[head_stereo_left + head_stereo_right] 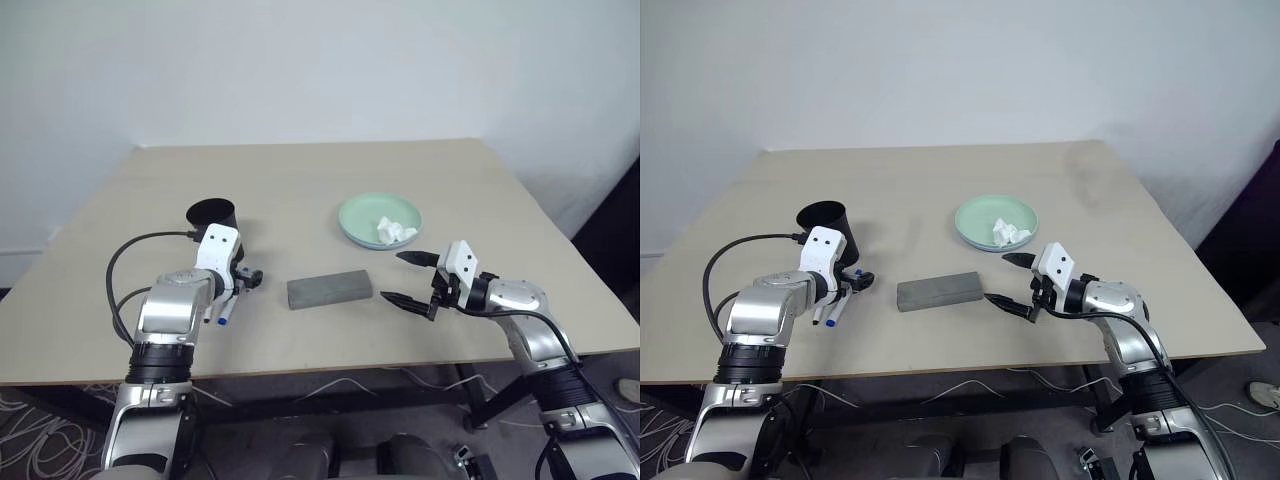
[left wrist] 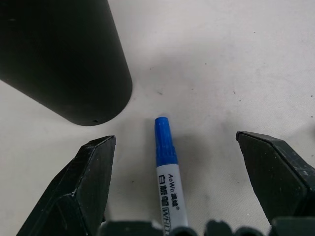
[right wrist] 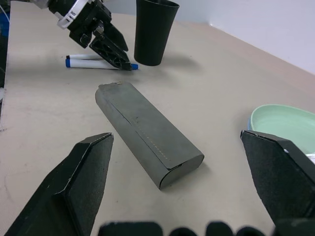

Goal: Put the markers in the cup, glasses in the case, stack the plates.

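From the head camera I see the beige table [image 1: 300,190] with my left gripper [image 1: 243,277] low at the near left, jaws spread and holding nothing, just in front of the black tapered plastic cup [image 1: 212,217]. A white-bodied marker with a blue cap [image 1: 224,313] lies on the table under that gripper, so I judge it is lined up for a pick. The grey oblong glasses case [image 1: 329,288] lies shut in the middle, and my right gripper [image 1: 405,277] hangs wide and empty just right of it, probably parked there to steady or open the case. Farther off, the mint green plate [image 1: 360,215] sits stacked on a light blue one whose rim just shows, with a crumpled white tissue [image 1: 394,231] in it. I cannot make out the glasses.

Left wrist view: the marker lies between the spread fingers [image 2: 81,184], cap toward the cup, which stands just beside it.

Right wrist view: the case lies between the wide fingers [image 3: 74,187], lid closed; beyond it the left gripper hangs over the marker beside the cup.
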Controlling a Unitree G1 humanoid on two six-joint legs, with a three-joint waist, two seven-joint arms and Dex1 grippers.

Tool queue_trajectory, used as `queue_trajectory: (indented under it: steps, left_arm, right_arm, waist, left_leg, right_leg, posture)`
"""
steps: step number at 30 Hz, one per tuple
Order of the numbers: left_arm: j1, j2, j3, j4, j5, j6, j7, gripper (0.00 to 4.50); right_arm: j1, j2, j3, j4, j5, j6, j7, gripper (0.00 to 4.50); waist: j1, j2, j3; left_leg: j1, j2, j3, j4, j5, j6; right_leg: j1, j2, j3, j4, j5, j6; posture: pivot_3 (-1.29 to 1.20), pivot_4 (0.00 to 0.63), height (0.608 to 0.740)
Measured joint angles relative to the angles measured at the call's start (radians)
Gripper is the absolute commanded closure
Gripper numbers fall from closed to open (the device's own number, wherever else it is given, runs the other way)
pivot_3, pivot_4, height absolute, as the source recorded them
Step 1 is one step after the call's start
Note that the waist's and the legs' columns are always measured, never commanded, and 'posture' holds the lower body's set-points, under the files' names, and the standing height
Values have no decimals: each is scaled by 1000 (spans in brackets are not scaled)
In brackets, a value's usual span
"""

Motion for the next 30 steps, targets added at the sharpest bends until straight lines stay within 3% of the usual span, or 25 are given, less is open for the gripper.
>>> queue_trajectory:
  steps: [7, 8, 11, 20, 25, 30]
  left_arm:
    - [-9, 0, -6, 45, -23, 24, 6, 330]
    - [-9, 0, -7, 47, -24, 24, 6, 487]
    - [-9, 0, -14, 47, -28, 24, 7, 1208]
    - [-9, 0, -18, 47, -31, 24, 27, 4397]
    - [-9, 0, -24, 45, -32, 17, 30, 4418]
    - [-9, 0, -56, 11, -32, -137, 2, 4418]
  right_arm:
    - [15, 0, 0, -7, 0, 0, -14, 0]
    - [15, 0, 0, -7, 0, 0, -15, 0]
    - [15, 0, 0, -7, -1, 0, -20, 0]
    - [14, 0, 0, -4, -3, -5, -23, 0]
    - [14, 0, 0, -3, -6, -11, -24, 0]
    - [11, 0, 0, 1, -8, -13, -25, 0]
  waist:
    - [0, 0, 0]
    - [0, 0, 0]
    - [0, 0, 0]
    - [0, 0, 0]
    - [0, 0, 0]
    - [1, 0, 0]
  left_leg:
    - [0, 0, 0, 0, 0, 0]
    - [0, 0, 0, 0, 0, 0]
    - [0, 0, 0, 0, 0, 0]
    - [0, 0, 0, 0, 0, 0]
    - [0, 0, 0, 0, 0, 0]
    - [-1, 0, 0, -1, 0, 0]
  right_leg:
    - [0, 0, 0, 0, 0, 0]
    - [0, 0, 0, 0, 0, 0]
    - [0, 0, 0, 0, 0, 0]
    - [0, 0, 0, 0, -1, -2]
    - [0, 0, 0, 0, -1, -2]
    - [0, -1, 0, -1, -1, -2]
  posture:
    - [0, 0, 736]
    - [0, 0, 736]
    - [0, 0, 736]
    - [0, 0, 736]
    - [0, 0, 736]
    - [0, 0, 736]
